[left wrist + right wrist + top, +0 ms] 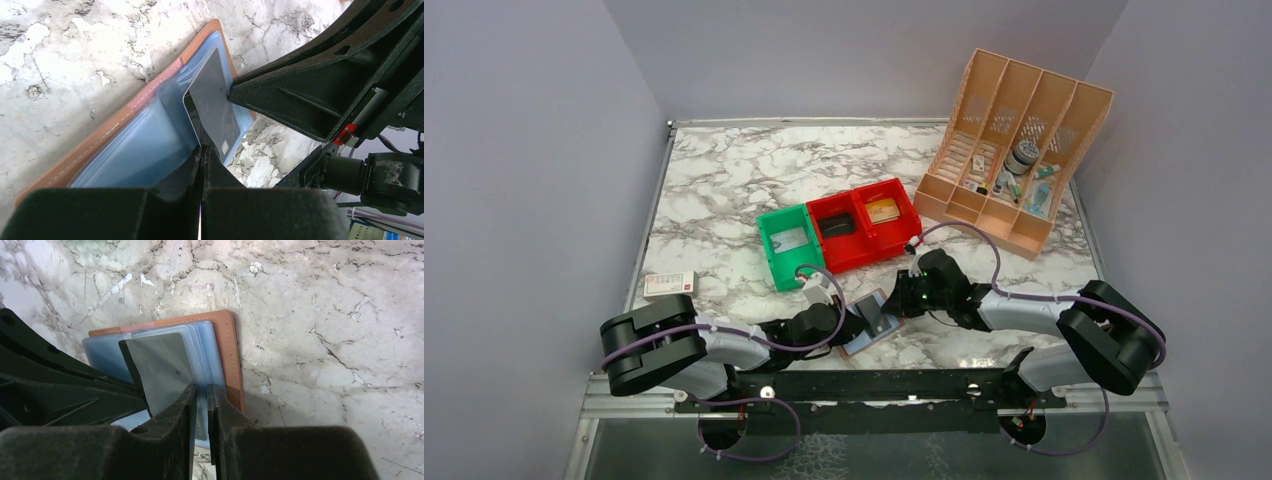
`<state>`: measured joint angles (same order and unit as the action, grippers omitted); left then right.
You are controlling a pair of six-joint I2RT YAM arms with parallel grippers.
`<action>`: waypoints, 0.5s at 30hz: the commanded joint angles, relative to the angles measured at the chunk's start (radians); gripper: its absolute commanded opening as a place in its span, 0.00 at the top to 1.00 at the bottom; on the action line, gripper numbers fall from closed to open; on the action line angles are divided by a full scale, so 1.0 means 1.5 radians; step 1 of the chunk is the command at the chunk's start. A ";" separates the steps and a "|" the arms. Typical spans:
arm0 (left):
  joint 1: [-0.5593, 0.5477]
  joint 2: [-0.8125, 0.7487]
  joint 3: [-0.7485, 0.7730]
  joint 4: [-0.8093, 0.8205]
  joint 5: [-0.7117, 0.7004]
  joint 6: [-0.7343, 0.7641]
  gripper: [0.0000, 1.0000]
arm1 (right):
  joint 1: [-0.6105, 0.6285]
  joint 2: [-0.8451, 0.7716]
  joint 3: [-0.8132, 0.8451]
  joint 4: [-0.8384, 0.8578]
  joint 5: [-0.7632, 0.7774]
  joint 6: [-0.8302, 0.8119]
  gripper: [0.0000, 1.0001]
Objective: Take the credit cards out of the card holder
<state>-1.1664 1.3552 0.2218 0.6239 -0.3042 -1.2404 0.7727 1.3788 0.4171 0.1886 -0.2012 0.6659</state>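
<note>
The brownish-pink card holder (856, 343) lies open on the marble between my two grippers, its blue-grey pockets (125, 150) facing up. A dark grey card (215, 100) sticks up at a slant, partly out of a pocket; it also shows in the right wrist view (160, 365). My left gripper (201, 149) is shut on this card's near edge. My right gripper (201, 388) stands over the holder's blue pockets, jaws a narrow slit apart with nothing between them. Its fingertips (240, 95) touch the card's far side. A yellow-gold card (883, 211) lies in the red bin (869, 255).
A green bin (784, 272) adjoins the red bin, just behind the holder. A dark flat item (837, 227) lies in the red bin's left half. A peach slotted organizer (1014, 150) stands at the back right. A small white and red box (670, 284) lies at the left.
</note>
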 commanded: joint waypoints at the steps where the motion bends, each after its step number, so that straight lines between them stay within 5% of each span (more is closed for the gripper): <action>1: -0.002 -0.010 -0.014 -0.005 0.000 0.023 1.00 | 0.009 0.018 -0.027 -0.102 0.027 -0.003 0.85; 15: -0.001 -0.057 -0.012 -0.110 0.025 0.058 1.00 | 0.009 0.004 0.044 -0.160 0.032 -0.065 0.85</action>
<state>-1.1664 1.3075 0.2165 0.5686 -0.2844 -1.1957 0.7776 1.3785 0.4519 0.1268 -0.1955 0.6388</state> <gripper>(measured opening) 0.012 0.151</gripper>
